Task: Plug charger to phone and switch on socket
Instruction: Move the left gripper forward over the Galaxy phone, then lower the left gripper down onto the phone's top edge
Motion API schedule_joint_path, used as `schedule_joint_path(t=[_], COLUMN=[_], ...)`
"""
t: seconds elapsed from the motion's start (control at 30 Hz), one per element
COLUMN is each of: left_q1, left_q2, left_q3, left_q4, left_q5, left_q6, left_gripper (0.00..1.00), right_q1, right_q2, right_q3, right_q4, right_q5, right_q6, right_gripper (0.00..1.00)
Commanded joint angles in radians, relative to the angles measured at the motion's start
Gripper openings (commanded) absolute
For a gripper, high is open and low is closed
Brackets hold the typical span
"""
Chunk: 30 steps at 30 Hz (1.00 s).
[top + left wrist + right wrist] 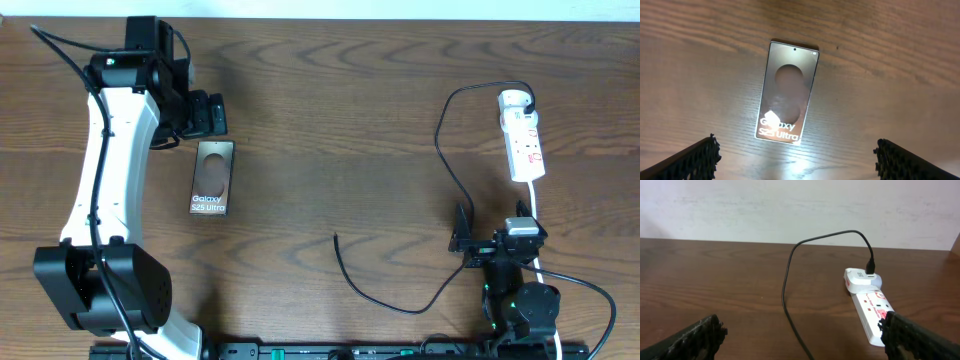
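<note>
The phone [212, 178] lies flat on the wooden table, bronze-tan with white "Galaxy S25 Ultra" lettering. In the left wrist view the phone [787, 92] is just ahead of my left gripper [795, 160], which is open and empty. Overhead, the left gripper [212, 115] hovers just beyond the phone's top end. The white socket strip [523, 135] lies at the right. The charger cable [448, 160] runs from an adapter in the strip's far end, and its free tip [336, 238] lies on the table. My right gripper [497, 243] is open and empty, and the right wrist view [802, 340] shows the cable [786, 285] between the fingers and the strip [867, 307].
The strip's white cord [537, 215] runs toward the right arm's base. A pale wall [790, 205] stands behind the table's far edge. The left arm's white links [105, 170] stretch along the left side of the table.
</note>
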Motion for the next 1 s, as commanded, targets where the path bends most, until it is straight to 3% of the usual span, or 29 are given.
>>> schedule_joint_path(t=[0.0,0.97], left_q1=[0.004,0.005], left_q2=[0.015,0.331], left_q3=[0.008,0.007], left_q4=[-0.006,0.021], left_q5=[-0.009,-0.035], left_q6=[0.148,0.168], left_gripper=[0.98,0.98], right_q1=[0.008,0.008], right_q2=[-0.005,-0.005], right_q3=[-0.001,-0.001], right_q4=[-0.004,-0.004], right_q5=[0.012,0.012], right_q6=[0.011,0.011], right_gripper=[0.99,0.99])
